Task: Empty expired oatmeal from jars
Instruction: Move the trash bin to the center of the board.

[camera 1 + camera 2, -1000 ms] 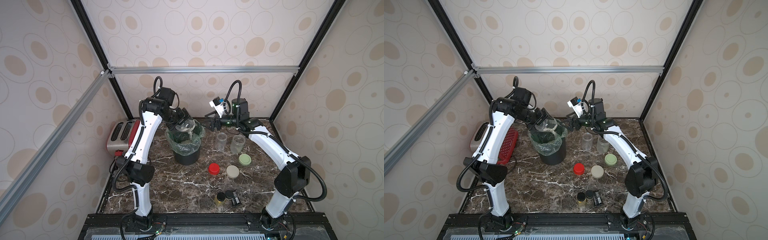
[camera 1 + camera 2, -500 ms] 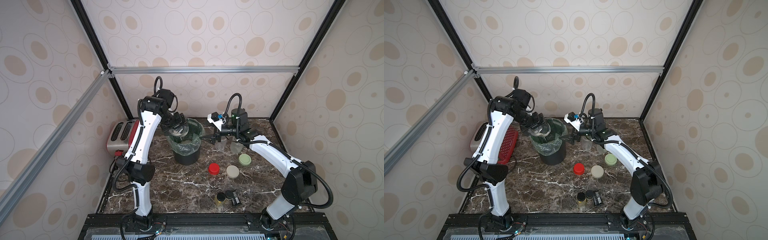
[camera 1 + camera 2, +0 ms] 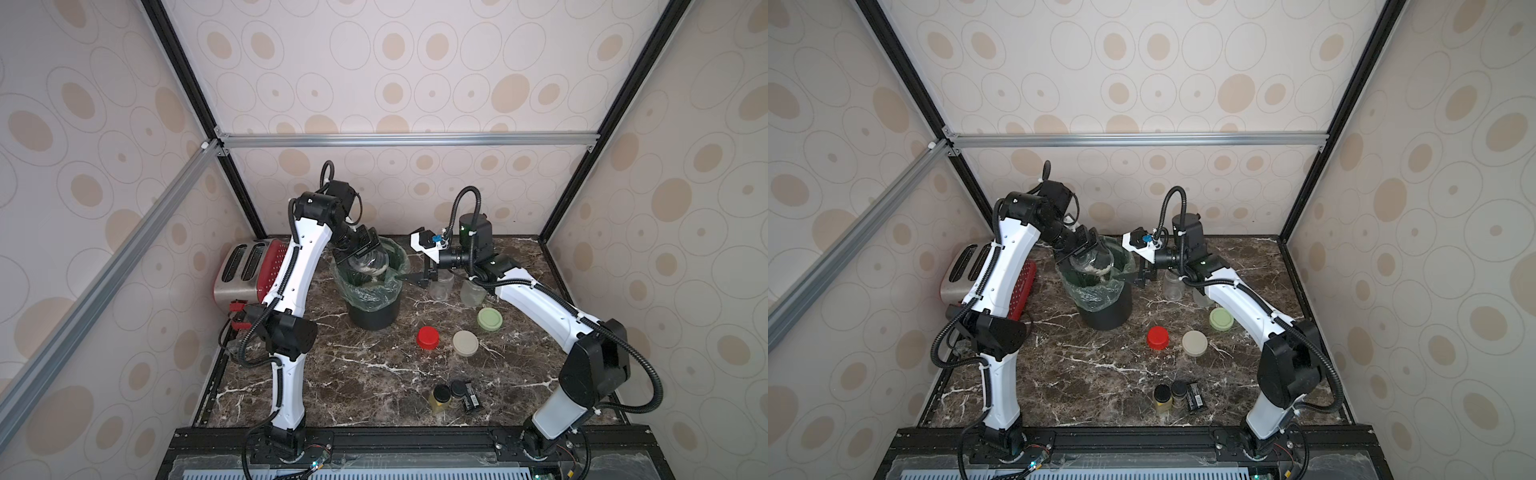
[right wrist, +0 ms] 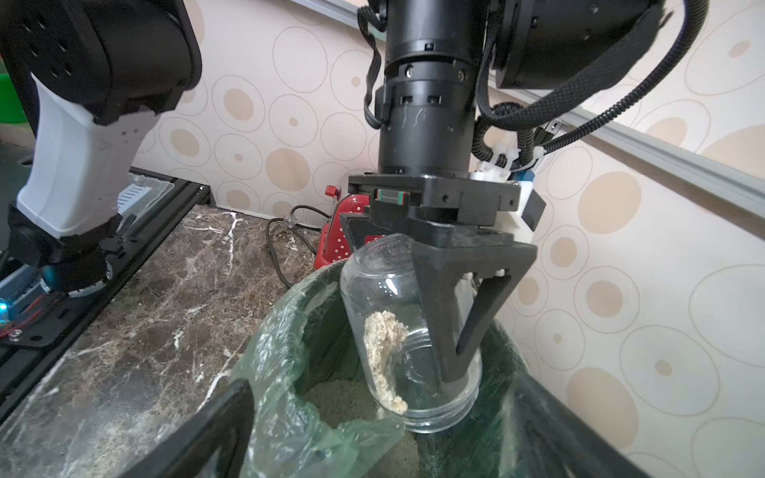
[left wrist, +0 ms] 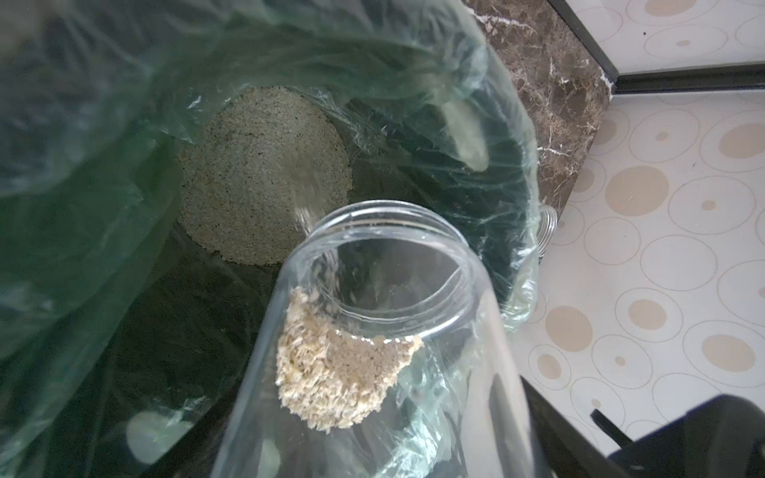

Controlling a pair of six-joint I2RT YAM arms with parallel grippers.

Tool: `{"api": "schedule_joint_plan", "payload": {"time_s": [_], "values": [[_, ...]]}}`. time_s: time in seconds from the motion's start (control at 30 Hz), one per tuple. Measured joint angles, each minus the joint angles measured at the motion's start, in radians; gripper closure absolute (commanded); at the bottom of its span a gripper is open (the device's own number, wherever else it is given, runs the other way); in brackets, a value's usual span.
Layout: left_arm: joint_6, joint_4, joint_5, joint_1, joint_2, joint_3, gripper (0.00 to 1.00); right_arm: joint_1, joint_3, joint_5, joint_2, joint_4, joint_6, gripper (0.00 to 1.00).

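Oatmeal (image 5: 343,372) clings inside neck of jar (image 4: 381,285), tipped mouth-down over lined bin (image 3: 374,318) on counter (image 3: 353,374). Left tool (image 4: 430,360) clamps jar body. Larger heap (image 5: 265,174) lies at bin bottom. Right tool (image 3: 409,280) beside bin rim, jaws apparently spread wide, empty.

Marble tbl (image 3: 353,374) w/ bin (image 3: 374,318), toaster (image 3: 243,266), jars (image 3: 440,287), lids (image 3: 465,343), bottles (image 3: 441,400).

I can read no text, brand or number anywhere; the white print on the small black pack (image 3: 471,402) is too tiny.
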Motion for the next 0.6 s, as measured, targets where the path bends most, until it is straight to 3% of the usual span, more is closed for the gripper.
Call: {"api": "schedule_joint_plan", "payload": {"time_s": [0.6], "values": [[0.129,-0.029,-0.024,-0.021,-0.091,-0.031,1.00,0.089,0.290,-0.074,0.238,-0.014,-0.141,0.01]]}}
